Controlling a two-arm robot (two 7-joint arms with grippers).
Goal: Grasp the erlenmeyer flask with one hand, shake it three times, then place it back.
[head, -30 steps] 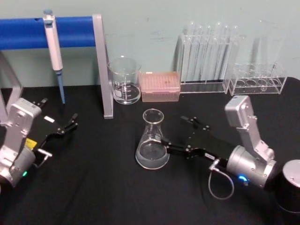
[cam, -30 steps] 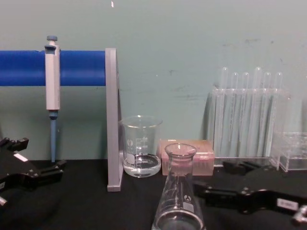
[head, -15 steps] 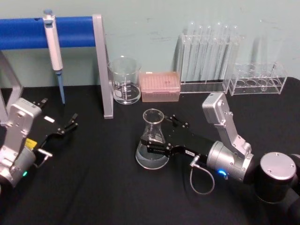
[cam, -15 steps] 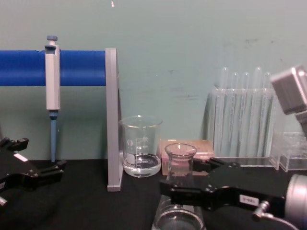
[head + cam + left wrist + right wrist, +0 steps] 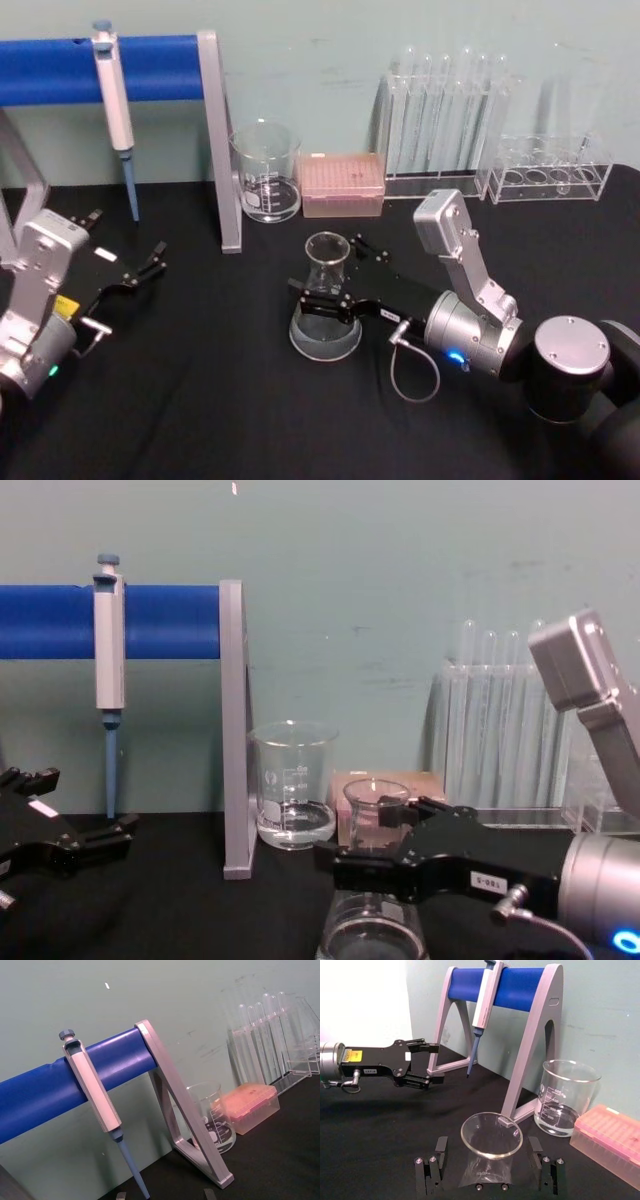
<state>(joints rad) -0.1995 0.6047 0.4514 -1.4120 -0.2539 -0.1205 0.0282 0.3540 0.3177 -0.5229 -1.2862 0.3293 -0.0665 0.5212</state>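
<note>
The left tool (image 5: 157, 258) rests at the far left, low over the black tabletop (image 5: 200, 400). Its two fingers are spread apart and there is nothing between them. It is well apart from the flask.

Next comes a stand (image 5: 220, 140) with a blue bar across the top and grey legs. A pipette (image 5: 115, 100) hangs from the bar with its thin tip pointing down. Just to the right of the near grey leg stands a beaker (image 5: 266, 175). It has a little water in it and small marks on its side. A flat pink box (image 5: 343, 185) lies just beside the beaker, against the back wall.

The flask (image 5: 325, 338) stands upright near the middle of the tabletop, in front of the beaker and the box. Its wide base sits flat on the black cloth, and a little water lies at the bottom.

The right tool (image 5: 328, 270) reaches in from the right, low down. Its jaws are spread, one on each side of the flask, just under the rim. The right wrist view shows a gap between each finger and the glass, so the tool is not squeezing the flask. A blue light glows on its silver wrist.

At the back right, tall thin tubes (image 5: 440, 110) stand in a clear holder. A second clear rack (image 5: 553, 170) sits just to the right of them.
</note>
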